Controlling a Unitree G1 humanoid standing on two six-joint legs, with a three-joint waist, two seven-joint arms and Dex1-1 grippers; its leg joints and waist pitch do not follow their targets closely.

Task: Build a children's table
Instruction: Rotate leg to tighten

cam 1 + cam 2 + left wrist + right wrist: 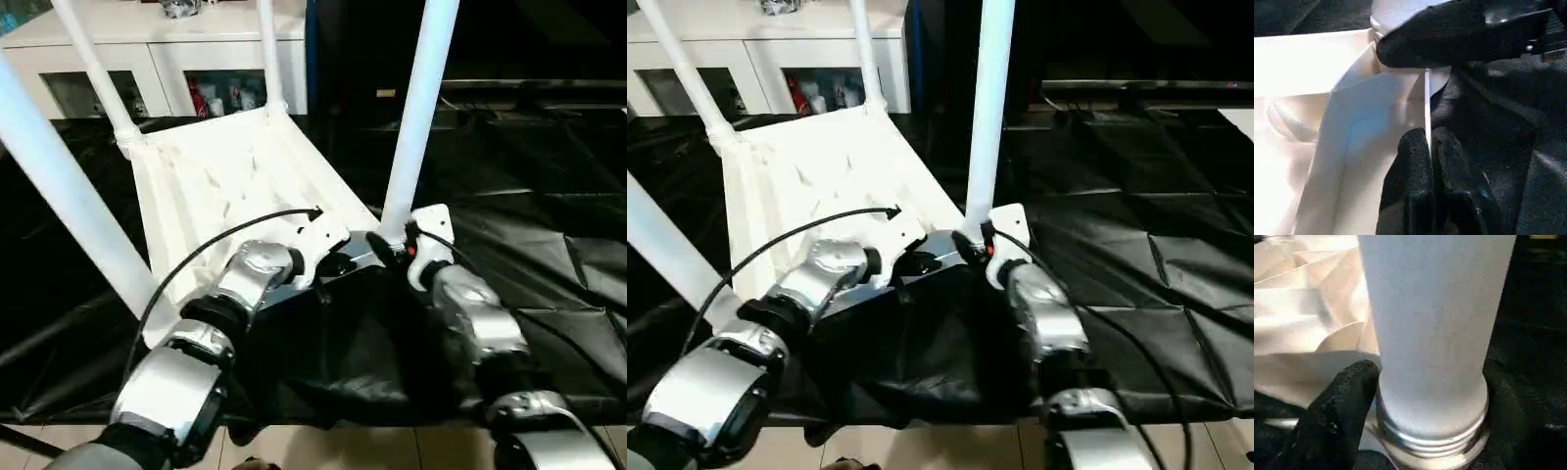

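while the tabletop (230,186) lies upside down on the black-draped work table (549,245), ribbed underside up, four white legs rise from its corners and all of them are cut off by the picture's upper or left edge. farthest left, the near-left leg (64,191) slants across the frame, and its foot is just left of the left forearm. next, the far-left leg (98,73) stands in its round socket at the far corner, tilting leftward, and the far-right leg (267,54) stands at the other far corner. behind them sits a white cabinet (171,59) with glass doors; what is on its shelves is too small to make out.

the left gripper (1427,161) reaches to the near edge of the tabletop, and the left wrist view shows its two black fingers (1410,171) pressed together on the thin white rim wall, pinching it. a black cable (211,245) arcs over that forearm.

to the right, the near-right leg (419,108) stands nearly upright at the near-right corner. the right gripper (1432,431) is clamped around its base, one black finger (1339,401) on each side, just above a ridged, threaded-looking collar (1432,428) at the leg's lower end. whether that end is fully seated in its corner socket is hidden by the gripper. the cloth lies creased on the right, and pale floor (343,446) shows along the bottom edge.
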